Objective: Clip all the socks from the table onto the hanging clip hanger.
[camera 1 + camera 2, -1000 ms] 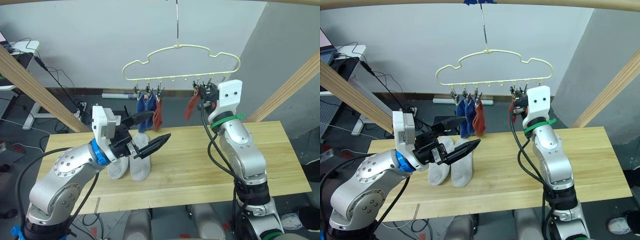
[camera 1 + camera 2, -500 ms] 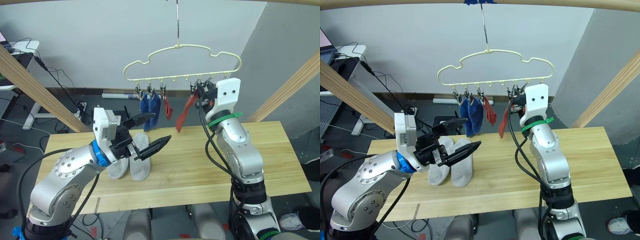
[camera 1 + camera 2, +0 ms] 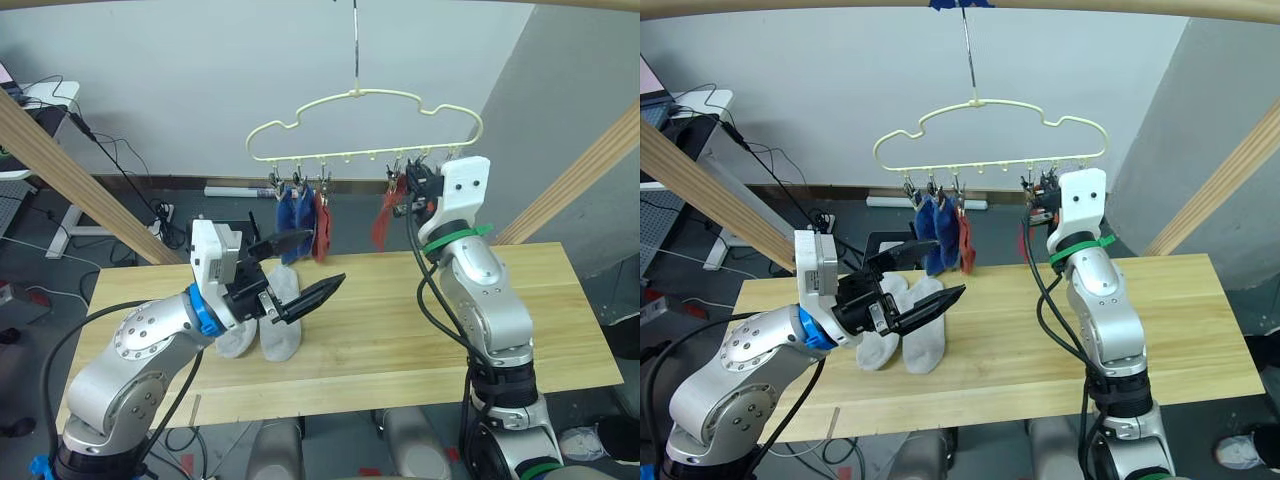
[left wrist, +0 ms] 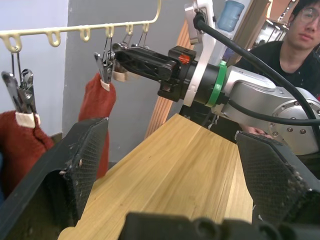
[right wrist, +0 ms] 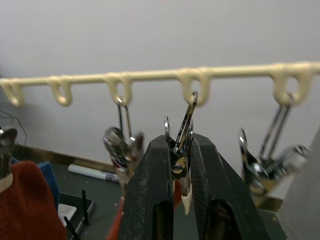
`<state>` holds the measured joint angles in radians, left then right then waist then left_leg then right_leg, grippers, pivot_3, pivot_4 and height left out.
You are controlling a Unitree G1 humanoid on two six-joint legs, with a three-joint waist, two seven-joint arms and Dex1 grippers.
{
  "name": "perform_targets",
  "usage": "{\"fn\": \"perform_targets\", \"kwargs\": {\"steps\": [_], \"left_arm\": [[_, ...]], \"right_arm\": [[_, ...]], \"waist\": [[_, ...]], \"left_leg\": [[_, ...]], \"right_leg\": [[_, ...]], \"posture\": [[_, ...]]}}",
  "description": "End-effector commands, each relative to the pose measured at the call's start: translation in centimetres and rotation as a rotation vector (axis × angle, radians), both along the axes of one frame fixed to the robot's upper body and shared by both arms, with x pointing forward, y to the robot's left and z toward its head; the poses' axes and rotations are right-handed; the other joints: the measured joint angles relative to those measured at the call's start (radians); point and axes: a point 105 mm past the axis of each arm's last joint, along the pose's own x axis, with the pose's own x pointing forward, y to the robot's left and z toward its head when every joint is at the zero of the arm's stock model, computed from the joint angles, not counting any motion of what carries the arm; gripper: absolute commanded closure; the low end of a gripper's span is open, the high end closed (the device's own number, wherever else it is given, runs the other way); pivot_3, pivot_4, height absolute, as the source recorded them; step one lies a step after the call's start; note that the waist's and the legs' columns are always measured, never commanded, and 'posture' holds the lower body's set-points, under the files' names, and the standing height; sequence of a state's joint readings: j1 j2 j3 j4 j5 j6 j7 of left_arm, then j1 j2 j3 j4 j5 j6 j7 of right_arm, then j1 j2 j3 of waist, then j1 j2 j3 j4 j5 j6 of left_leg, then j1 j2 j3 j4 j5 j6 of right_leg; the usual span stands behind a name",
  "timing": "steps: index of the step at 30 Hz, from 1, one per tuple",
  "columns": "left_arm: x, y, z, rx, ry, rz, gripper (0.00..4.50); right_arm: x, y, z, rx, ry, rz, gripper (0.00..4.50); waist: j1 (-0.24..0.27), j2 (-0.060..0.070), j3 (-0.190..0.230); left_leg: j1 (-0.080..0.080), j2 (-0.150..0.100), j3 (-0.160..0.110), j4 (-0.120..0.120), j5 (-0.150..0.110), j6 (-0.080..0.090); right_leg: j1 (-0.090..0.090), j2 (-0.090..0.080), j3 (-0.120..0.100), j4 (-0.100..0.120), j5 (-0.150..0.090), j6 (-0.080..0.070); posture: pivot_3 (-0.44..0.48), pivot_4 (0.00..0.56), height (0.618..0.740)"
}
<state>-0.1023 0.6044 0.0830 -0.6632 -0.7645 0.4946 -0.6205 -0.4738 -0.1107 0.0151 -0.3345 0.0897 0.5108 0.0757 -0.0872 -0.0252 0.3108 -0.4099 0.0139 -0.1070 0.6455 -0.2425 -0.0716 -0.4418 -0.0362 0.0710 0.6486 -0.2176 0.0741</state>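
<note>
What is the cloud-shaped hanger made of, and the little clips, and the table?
The clip hanger looks like smooth, pale yellow coated wire or plastic. Its clips look like shiny metal; they glint silver. The table looks like light wood, with visible planks and grain.

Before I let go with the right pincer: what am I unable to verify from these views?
- Head views: the right pincer covers the clip between its fingers, so its bite is hidden.
- Right wrist view: the fingers cover the lower end of the clip, and the fabric there is blurred.
- Head views: the left pincer crosses the grey socks, hiding part of their middles.
- The blue socks overlap, so their count is unclear.
</note>
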Motion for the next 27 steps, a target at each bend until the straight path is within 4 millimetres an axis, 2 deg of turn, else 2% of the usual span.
{"fn": "perform_targets", "kwargs": {"steps": [1,8,9,12,15,18,24,27], "left_arm": [[-0.7,-0.3,0.3,0.008,-0.026,-0.019,0.00],[0.1,1.5,-2.7,0.072,0.100,0.054,0.00],[0.4,2.4,-4.0,0.104,0.153,0.086,0.00],[1.4,6.8,-9.0,0.277,0.275,0.240,0.00],[2.4,10.0,-11.3,0.409,0.273,0.342,0.00],[3.5,12.3,-12.9,0.492,0.270,0.416,0.00],[4.5,14.0,-14.7,0.542,0.313,0.468,0.00],[7.3,13.6,-14.3,0.532,0.256,0.484,0.00]], "right_arm": [[-1.2,-0.3,1.0,0.019,0.005,0.115,4.36],[-2.1,-1.5,1.0,0.089,0.139,0.292,4.36],[-2.1,-1.8,1.1,0.132,0.183,0.343,4.36],[-2.7,-2.3,1.7,0.271,0.341,0.541,4.36],[-3.6,-2.0,2.0,0.286,0.418,0.655,4.36],[-4.3,-1.6,2.3,0.301,0.459,0.720,4.36],[-4.5,-1.5,2.9,0.332,0.472,0.754,4.36],[-4.3,-1.5,2.6,0.305,0.485,0.731,4.36]], "waist": [[0.000,0.000,0.000],[-0.001,0.000,0.000],[-0.001,0.000,0.000],[-0.006,0.000,0.000],[-0.005,0.001,0.000],[-0.002,0.000,0.000],[-0.002,0.001,0.000],[0.002,0.002,0.001]], "left_leg": [[0.000,0.000,0.000,0.000,0.000,0.000],[0.001,0.000,0.000,0.000,0.000,0.000],[0.001,0.000,0.000,0.000,0.000,0.000],[0.002,0.000,0.001,0.000,0.000,0.000],[0.002,0.000,0.001,-0.001,0.000,0.001],[0.002,0.000,0.000,-0.001,0.000,0.001],[0.000,0.000,0.001,-0.001,0.000,0.001],[0.000,0.000,0.000,-0.001,0.000,0.001]], "right_leg": [[0.000,0.000,0.000,0.000,0.000,0.000],[0.001,0.000,0.000,0.001,0.000,0.000],[0.001,0.000,0.000,0.001,0.000,0.000],[0.001,0.000,0.000,0.001,0.000,0.000],[0.000,0.001,0.000,0.001,0.000,-0.001],[0.000,0.001,0.000,0.001,-0.001,-0.002],[0.000,0.000,0.000,-0.001,0.000,-0.001],[0.000,0.000,-0.001,0.000,0.000,-0.001]], "posture": [[-0.104,0.288,0.740],[-0.114,0.293,0.740],[-0.119,0.294,0.740],[-0.122,0.296,0.740],[-0.124,0.299,0.740],[-0.125,0.301,0.740],[-0.133,0.303,0.740],[-0.141,0.303,0.740]]}}
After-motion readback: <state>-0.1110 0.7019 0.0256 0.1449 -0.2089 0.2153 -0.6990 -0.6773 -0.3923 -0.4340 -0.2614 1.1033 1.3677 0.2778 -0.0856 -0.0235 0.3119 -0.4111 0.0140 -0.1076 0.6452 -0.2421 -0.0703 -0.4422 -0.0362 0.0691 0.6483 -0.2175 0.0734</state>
